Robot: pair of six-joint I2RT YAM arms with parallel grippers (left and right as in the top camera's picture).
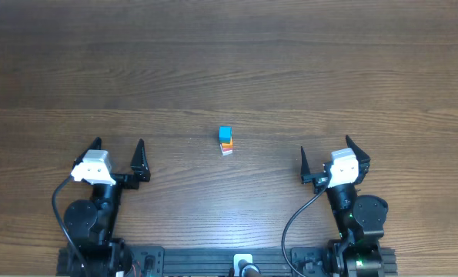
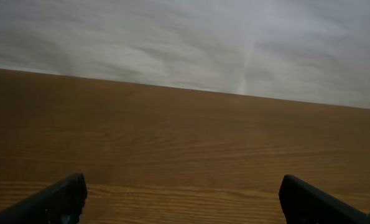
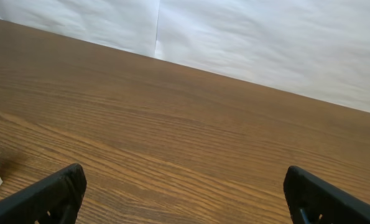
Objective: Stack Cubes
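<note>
The one obstacle on the surface (image 1: 229,61) was the cube stack (image 1: 225,141), which stood midway between the two arms. Bare wood lay between it and the left claw (image 1: 119,143), and likewise between it and the right claw (image 1: 325,146), so either had an open path inward. Both claws stood spread wide. Ahead of each, plain wood ran to a white backdrop (image 3: 265,43) at the far edge.

We look across a brown wood-grain counter (image 1: 229,61), evenly lit, to a wrinkled white backdrop (image 3: 265,43) at its far edge, a vertical seam (image 3: 157,28) running down it.
</note>
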